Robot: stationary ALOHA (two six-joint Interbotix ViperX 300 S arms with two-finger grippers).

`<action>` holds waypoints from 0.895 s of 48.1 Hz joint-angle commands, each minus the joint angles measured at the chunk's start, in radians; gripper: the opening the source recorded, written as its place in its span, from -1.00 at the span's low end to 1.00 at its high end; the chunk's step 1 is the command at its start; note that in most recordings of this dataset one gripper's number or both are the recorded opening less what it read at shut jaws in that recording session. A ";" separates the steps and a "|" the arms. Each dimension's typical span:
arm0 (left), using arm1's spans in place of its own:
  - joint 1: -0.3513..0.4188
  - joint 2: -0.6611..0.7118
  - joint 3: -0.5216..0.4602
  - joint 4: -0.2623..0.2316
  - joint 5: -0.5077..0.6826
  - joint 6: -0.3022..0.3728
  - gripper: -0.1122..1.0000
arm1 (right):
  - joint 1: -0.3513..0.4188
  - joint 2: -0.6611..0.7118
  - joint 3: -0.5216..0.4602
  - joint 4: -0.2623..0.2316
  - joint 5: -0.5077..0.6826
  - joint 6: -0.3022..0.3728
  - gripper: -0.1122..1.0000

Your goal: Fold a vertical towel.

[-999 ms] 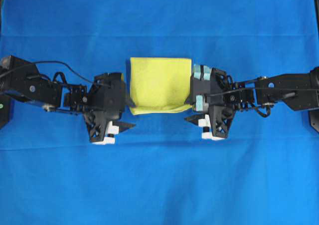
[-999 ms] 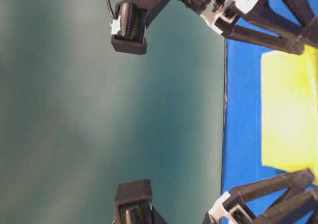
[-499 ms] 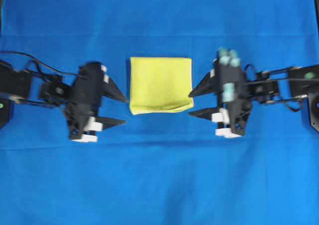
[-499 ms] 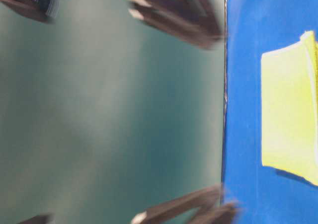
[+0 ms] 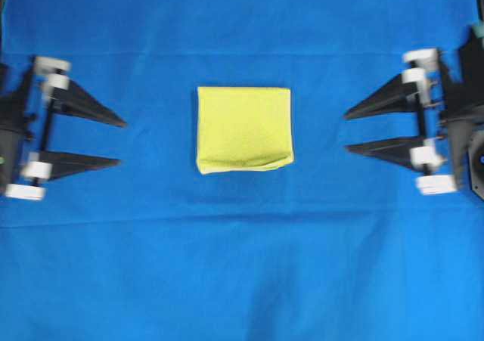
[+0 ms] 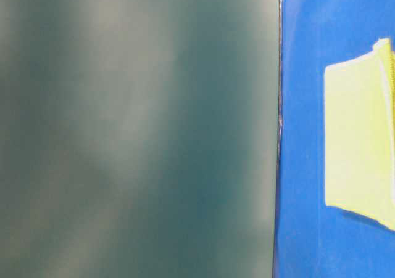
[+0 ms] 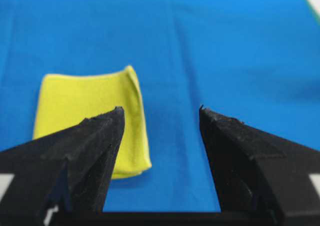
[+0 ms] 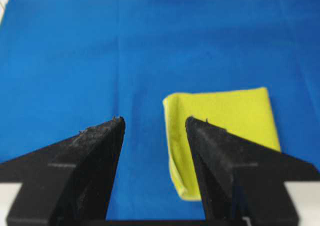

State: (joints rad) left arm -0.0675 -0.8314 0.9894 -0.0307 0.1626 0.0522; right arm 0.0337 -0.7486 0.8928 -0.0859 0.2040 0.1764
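a large blue cloth (image 5: 242, 265) covers the surface, with the folded yellow towel (image 5: 243, 129) lying on it.

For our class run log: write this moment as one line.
small yellow microfibre towel: folded, flat on blue cloth | left gripper: open, empty, apart | right gripper: open, empty, apart

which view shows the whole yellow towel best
The overhead view: the towel lies folded and fully visible on the blue cloth, nothing covering it. The table-level view crops it at the frame edge. In each wrist view an open gripper's finger hides part of it.
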 commanded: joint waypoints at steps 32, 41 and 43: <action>0.015 -0.518 0.304 0.000 0.089 -0.025 0.26 | -0.038 -0.469 0.350 -0.015 -0.014 0.003 0.22; 0.017 -0.520 0.310 0.002 0.091 -0.029 0.26 | -0.038 -0.476 0.364 -0.014 -0.011 0.003 0.22; 0.017 -0.520 0.311 0.000 0.091 -0.029 0.26 | -0.038 -0.477 0.364 -0.014 -0.006 0.003 0.22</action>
State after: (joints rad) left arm -0.0552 -1.3591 1.3100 -0.0307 0.2562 0.0245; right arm -0.0031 -1.2287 1.2701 -0.1012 0.2010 0.1779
